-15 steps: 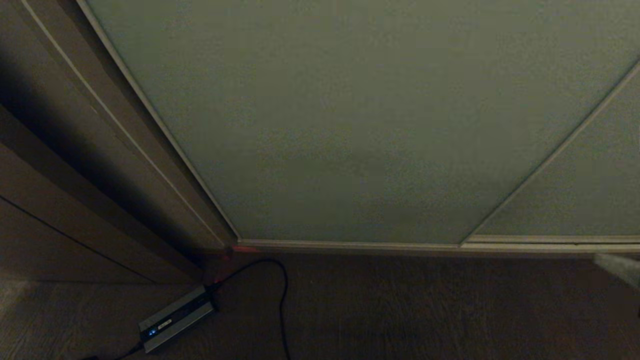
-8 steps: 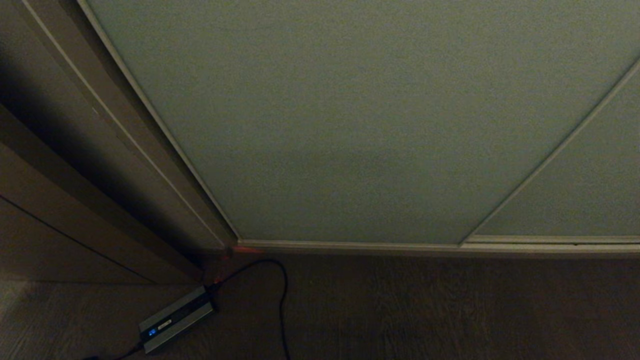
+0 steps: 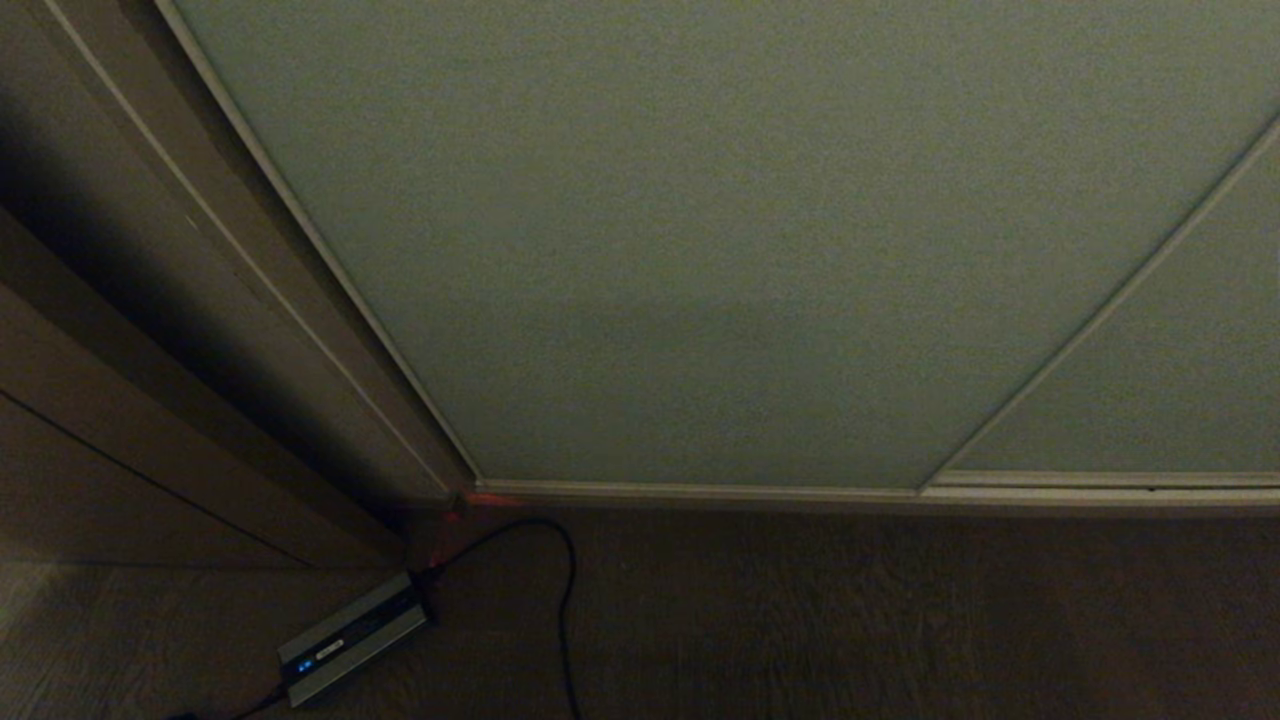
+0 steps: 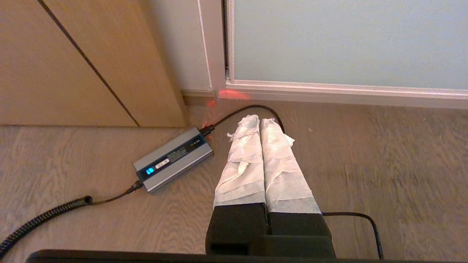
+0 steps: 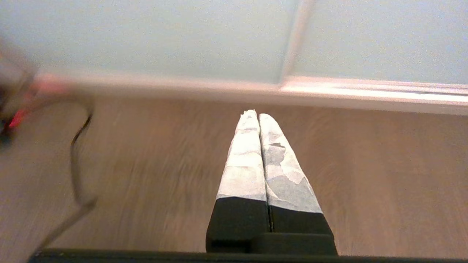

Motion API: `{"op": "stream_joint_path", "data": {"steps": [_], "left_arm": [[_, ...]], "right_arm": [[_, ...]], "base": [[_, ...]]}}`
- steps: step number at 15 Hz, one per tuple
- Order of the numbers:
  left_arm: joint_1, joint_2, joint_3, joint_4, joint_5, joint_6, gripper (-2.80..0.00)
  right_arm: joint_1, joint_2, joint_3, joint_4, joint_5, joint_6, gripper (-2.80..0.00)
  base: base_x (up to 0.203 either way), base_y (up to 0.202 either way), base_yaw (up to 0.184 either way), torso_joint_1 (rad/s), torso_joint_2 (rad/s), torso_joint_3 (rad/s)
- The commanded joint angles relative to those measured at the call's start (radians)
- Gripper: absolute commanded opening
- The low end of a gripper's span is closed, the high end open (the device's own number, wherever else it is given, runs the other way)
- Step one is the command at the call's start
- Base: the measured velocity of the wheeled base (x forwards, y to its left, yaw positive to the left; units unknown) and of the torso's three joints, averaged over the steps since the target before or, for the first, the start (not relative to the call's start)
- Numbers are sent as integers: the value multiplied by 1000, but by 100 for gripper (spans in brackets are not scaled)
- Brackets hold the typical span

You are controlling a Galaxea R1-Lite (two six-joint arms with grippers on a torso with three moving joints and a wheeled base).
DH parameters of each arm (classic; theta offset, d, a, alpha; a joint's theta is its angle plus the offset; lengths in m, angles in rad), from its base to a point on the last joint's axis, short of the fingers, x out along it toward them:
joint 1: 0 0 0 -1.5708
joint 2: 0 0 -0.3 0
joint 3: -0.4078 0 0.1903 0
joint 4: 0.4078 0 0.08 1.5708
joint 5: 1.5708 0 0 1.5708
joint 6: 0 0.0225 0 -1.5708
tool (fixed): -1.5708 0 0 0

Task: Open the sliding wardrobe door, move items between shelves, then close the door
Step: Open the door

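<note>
Both grippers hold nothing, their paper-wrapped fingers pressed together. The left gripper (image 4: 260, 118) is held well short of the black cable (image 4: 252, 107) that runs to the grey power brick (image 4: 173, 159) at centre-left of that view. The right gripper (image 5: 253, 115) points at the floor before the sliding wardrobe door (image 3: 700, 230), which fills the upper head view, fully shut. Likely risk: the left arm, if lowered, snagging the cable and dragging the brick; pinched tips may slip on the slim door frame (image 3: 700, 491).
</note>
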Motion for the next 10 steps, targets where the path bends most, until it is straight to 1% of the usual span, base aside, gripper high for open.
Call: {"op": "stream_joint_path", "data": {"steps": [1,2,3,4,6,8,10], "left_arm": [[0,-2,0,0,0,0,-280],[0,-2,0,0,0,0,-280],[0,-2,0,0,0,0,-280],[0,-2,0,0,0,0,-280],[0,-2,0,0,0,0,-280],[0,-2,0,0,0,0,-280],[0,-2,0,0,0,0,-280]], "right_arm": [[2,-21,29,-11,-29,13,-280],[2,-21,30,-8,-33,-9,-280],[2,-21,30,21,-30,-51,-280],[2,-21,30,29,-28,-57,-280],[2,-21,30,24,-28,-44,-280],[2,-21,30,24,-28,-73,-280],[2,-21,30,22,-23,-34,-280]], "base": [[0,0,0,0,0,0],[0,0,0,0,0,0],[0,0,0,0,0,0],[0,0,0,0,0,0],[0,0,0,0,0,0],[0,0,0,0,0,0],[0,0,0,0,0,0]]}}
